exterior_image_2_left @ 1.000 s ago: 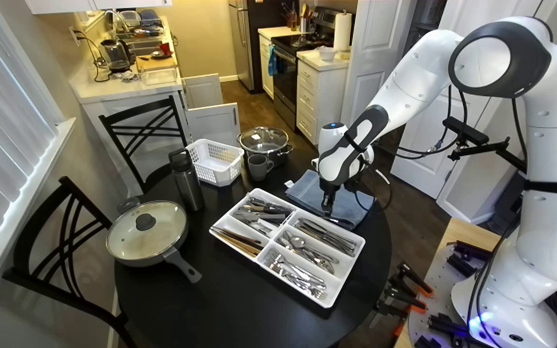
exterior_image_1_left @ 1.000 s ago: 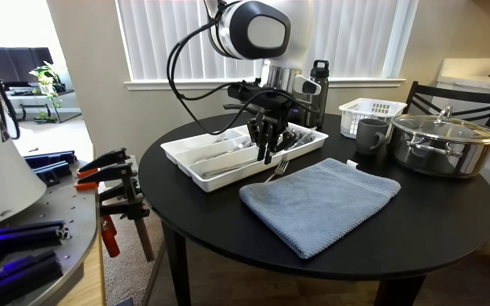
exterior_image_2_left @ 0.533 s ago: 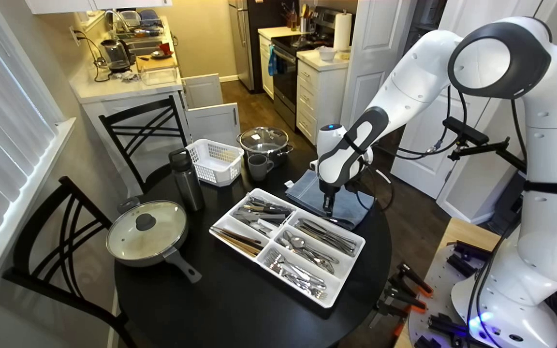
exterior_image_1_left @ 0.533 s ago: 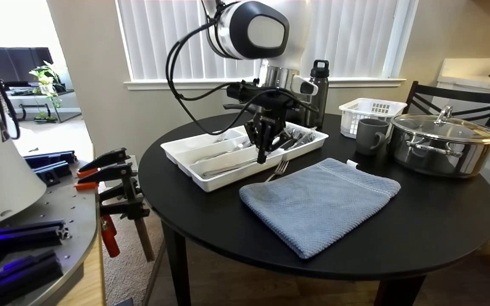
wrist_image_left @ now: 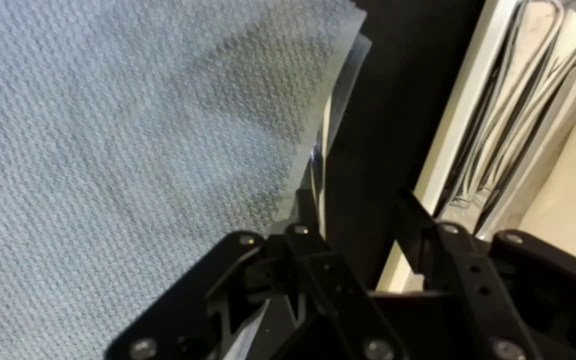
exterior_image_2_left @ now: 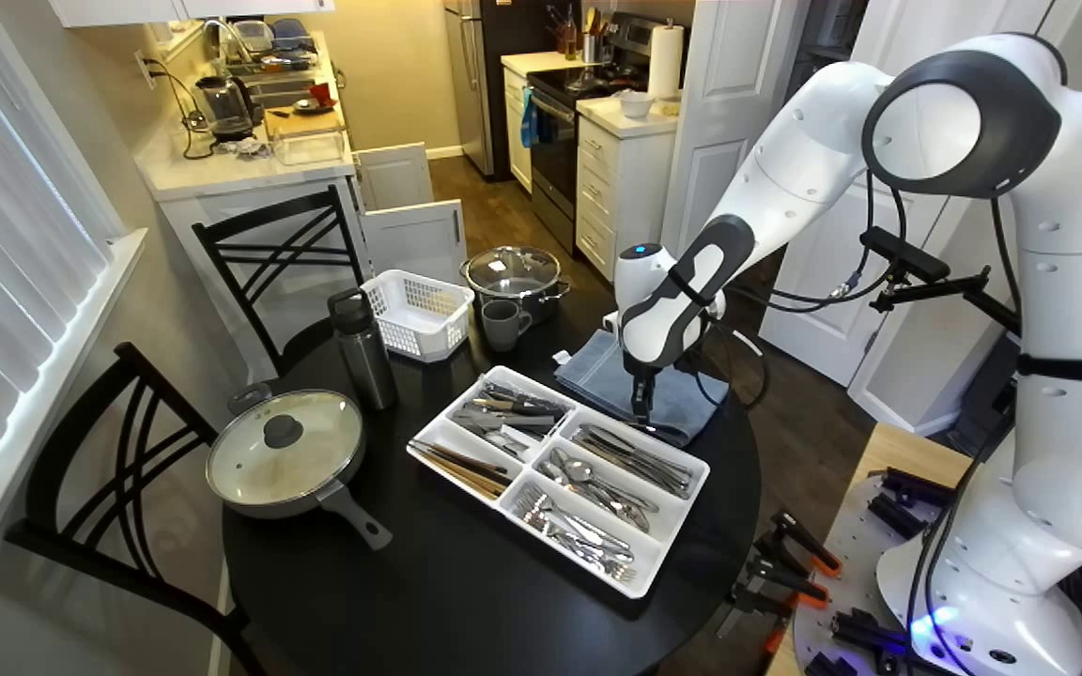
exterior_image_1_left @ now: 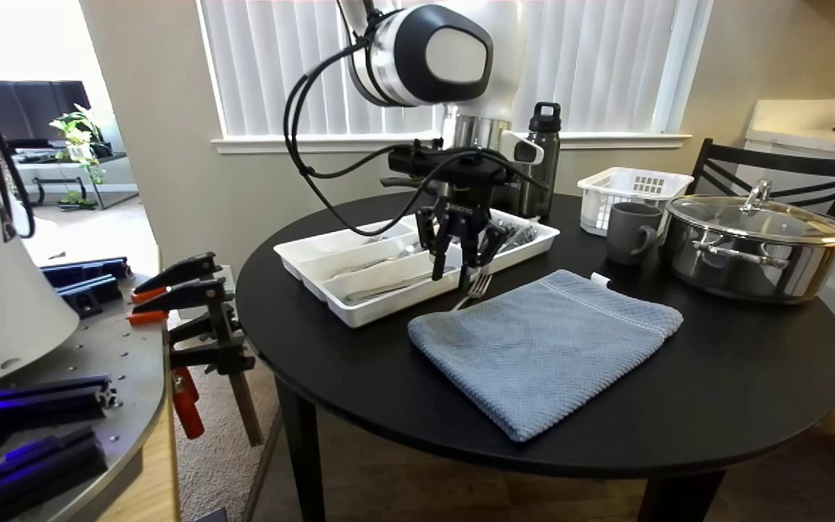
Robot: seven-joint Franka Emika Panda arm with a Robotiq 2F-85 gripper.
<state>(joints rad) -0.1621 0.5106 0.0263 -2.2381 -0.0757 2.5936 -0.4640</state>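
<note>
My gripper [exterior_image_1_left: 451, 280] is open and points down above the black table between a blue towel [exterior_image_1_left: 548, 348] and a white cutlery tray [exterior_image_1_left: 403, 290]. It also shows in an exterior view [exterior_image_2_left: 641, 413] and in the wrist view [wrist_image_left: 358, 205]. Nothing shows between its fingers. A metal fork [exterior_image_1_left: 478, 286] lies on the table at the towel's edge, tines near the tray; its handle is hidden by the towel in that view. In the wrist view a thin shiny strip [wrist_image_left: 324, 130] runs along the towel's edge, by one of the fingers [wrist_image_left: 307, 202]. Contact cannot be told.
The tray holds knives [exterior_image_2_left: 633, 460], spoons [exterior_image_2_left: 593, 479], forks [exterior_image_2_left: 569, 530] and chopsticks [exterior_image_2_left: 461, 465]. A steel bottle [exterior_image_2_left: 367, 357], white basket [exterior_image_2_left: 424, 319], grey mug [exterior_image_1_left: 631, 232] and lidded pot [exterior_image_1_left: 751, 250] stand beyond. A lidded pan [exterior_image_2_left: 287, 451] stands on the table.
My gripper has opened wider, so its two fingers show apart in an exterior view where they overlapped half a second ago. It has moved slightly sideways. The fork, towel and tray have not moved.
</note>
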